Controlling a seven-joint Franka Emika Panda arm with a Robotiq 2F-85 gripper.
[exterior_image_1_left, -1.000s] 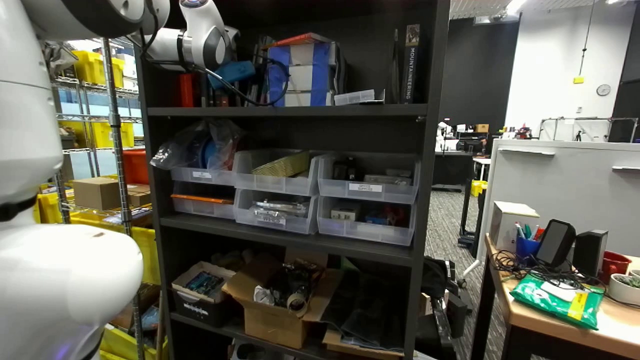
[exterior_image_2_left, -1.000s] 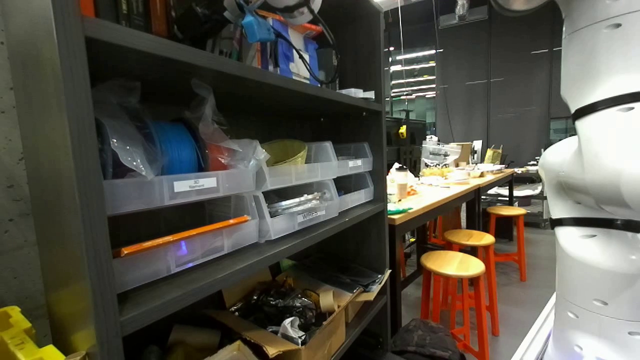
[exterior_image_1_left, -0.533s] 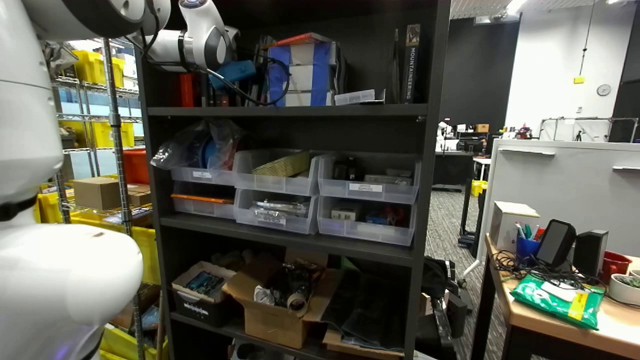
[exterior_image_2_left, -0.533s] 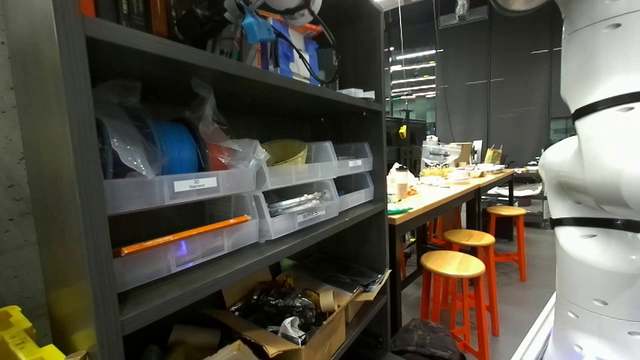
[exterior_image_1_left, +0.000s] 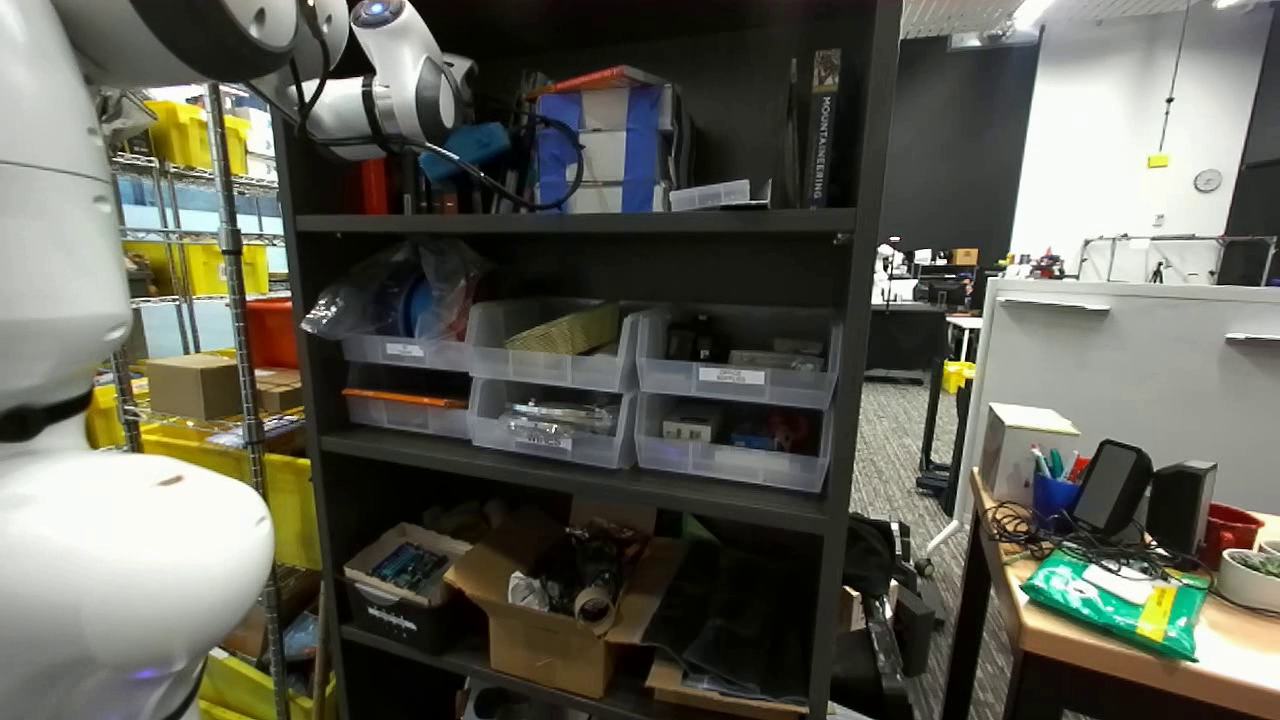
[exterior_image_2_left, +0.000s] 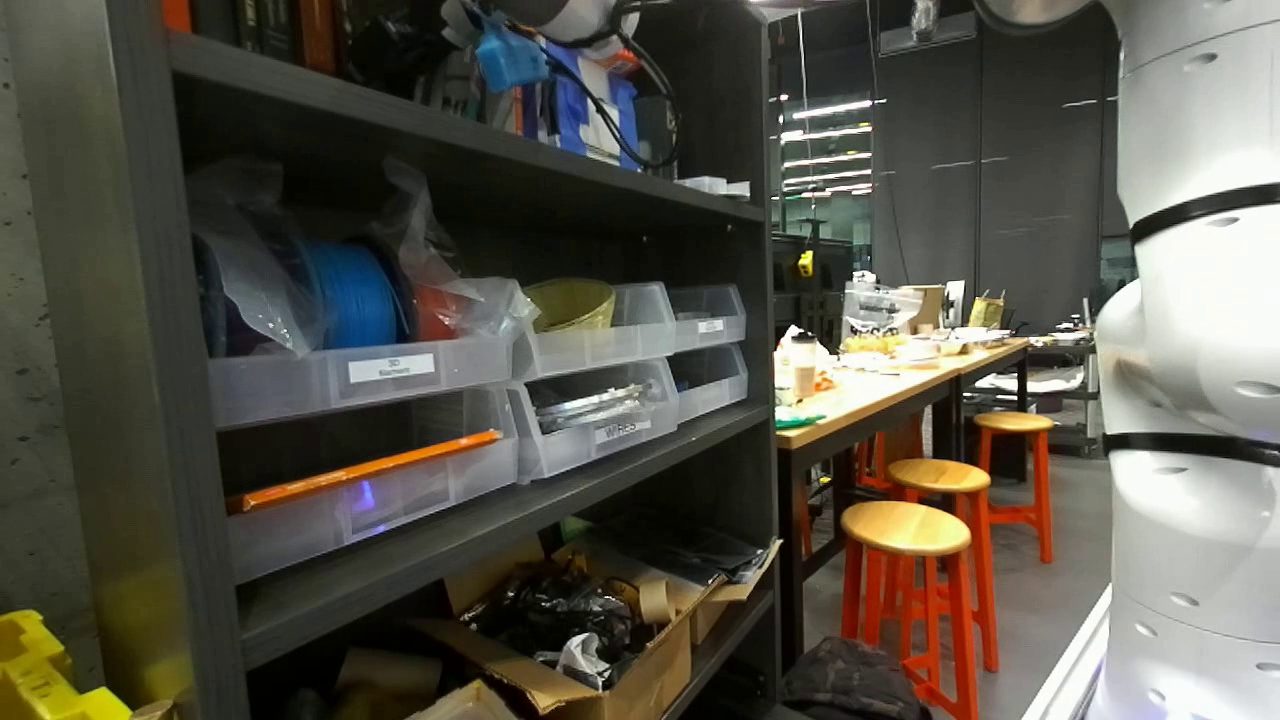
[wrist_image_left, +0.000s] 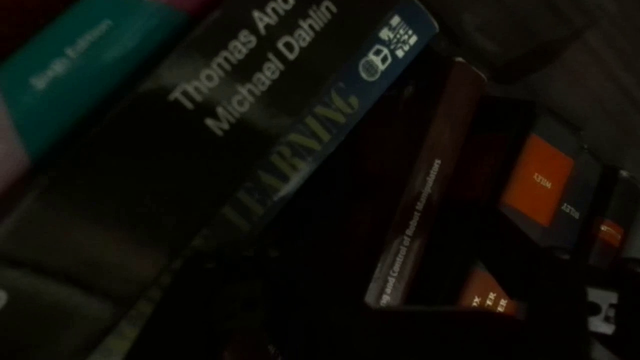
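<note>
My gripper (exterior_image_2_left: 395, 50) is a dark shape among the books on the top shelf, beside the blue part (exterior_image_2_left: 512, 58) on the wrist. That blue part (exterior_image_1_left: 470, 148) shows in both exterior views. In the very dark wrist view, black gripper shapes cover the lower middle and cross the book spines. Nearest are a thin brown Robot Manipulators book (wrist_image_left: 415, 200) and a red-orange spine (wrist_image_left: 487, 295), partly hidden. A thick black book (wrist_image_left: 150, 145), a blue-edged Learning book (wrist_image_left: 325, 125) and a book with an orange Wiley label (wrist_image_left: 540, 180) lie around. Fingertips and any grasp are not discernible.
The dark bookshelf (exterior_image_1_left: 580, 222) surrounds the gripper. A blue-taped stack (exterior_image_1_left: 600, 150) stands beside it, and a black cable (exterior_image_1_left: 575, 180) loops from the wrist. Clear plastic bins (exterior_image_1_left: 550, 370) sit on the shelf below; cardboard boxes (exterior_image_1_left: 550, 640) are lower. A clear case (exterior_image_1_left: 708, 195) lies right.
The arm has shifted slightly in the last half second. The wrist and blue part sit a little differently, with a small tilt. The books and bins seen from outside have not moved.
</note>
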